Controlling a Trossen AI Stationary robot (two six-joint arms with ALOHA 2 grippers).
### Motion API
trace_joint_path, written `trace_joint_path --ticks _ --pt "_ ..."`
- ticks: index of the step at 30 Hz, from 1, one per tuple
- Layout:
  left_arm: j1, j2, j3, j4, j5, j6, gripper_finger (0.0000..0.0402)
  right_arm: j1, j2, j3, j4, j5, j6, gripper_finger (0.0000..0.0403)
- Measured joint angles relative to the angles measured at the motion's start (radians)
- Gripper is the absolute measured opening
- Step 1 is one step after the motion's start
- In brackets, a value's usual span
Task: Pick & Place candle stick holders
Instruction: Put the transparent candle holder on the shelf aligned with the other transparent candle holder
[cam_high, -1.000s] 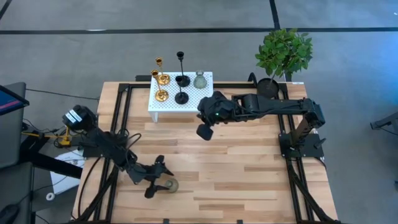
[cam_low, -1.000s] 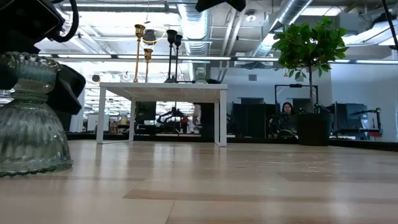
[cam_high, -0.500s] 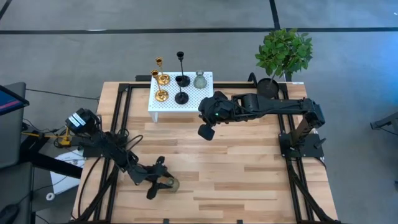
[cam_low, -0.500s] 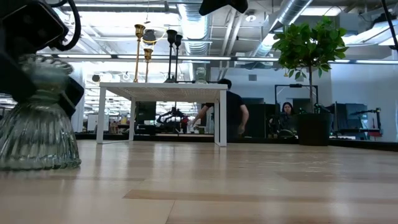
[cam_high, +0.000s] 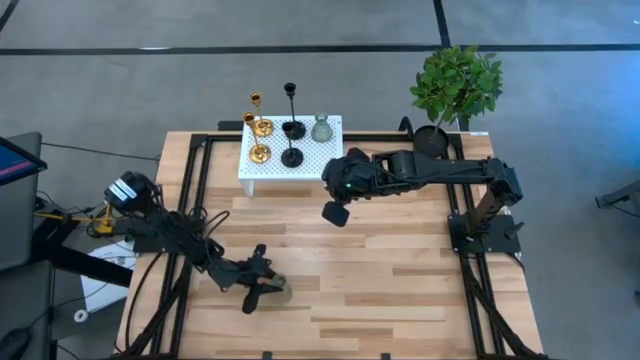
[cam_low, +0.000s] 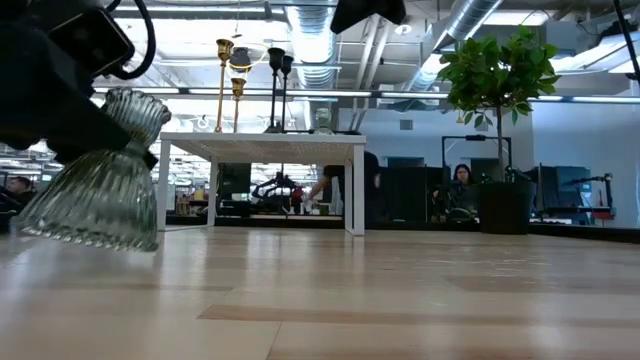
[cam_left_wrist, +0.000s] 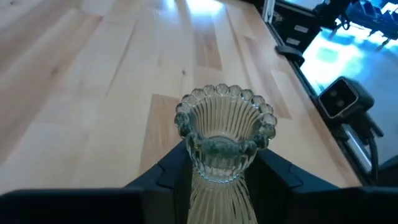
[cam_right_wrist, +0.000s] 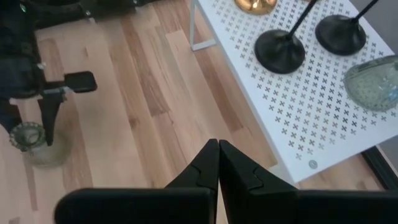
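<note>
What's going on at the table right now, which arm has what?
The left gripper is shut on a ribbed grey-green glass candle holder near the table's front left, holding it by the neck, tilted and lifted off the wood. The right gripper, fingers shut and empty, hangs over the table just in front of the small white stand. On that stand are five more holders: two gold, two black and one grey-green.

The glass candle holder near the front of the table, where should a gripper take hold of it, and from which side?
Best at the narrow neck, just under the flared beaded rim, coming in level from the side. The ribbed glass candle holder widens below into a skirt too broad to span. The left gripper grips it there now, with the holder tilted off the table; the right gripper waits shut.
</note>
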Motion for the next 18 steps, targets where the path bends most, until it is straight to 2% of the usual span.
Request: trace_joint_path --ticks 9,18 --pt "0.063 -0.058 0.000 -0.003 -0.012 0.055 0.0118 0.000 -0.006 0.000 -0.040 0.001 0.000 0.0000" --pt "0.130 -0.177 0.000 -0.122 -0.012 0.048 0.0118 0.002 -0.073 -0.001 -0.052 0.034 -0.026 0.0000"
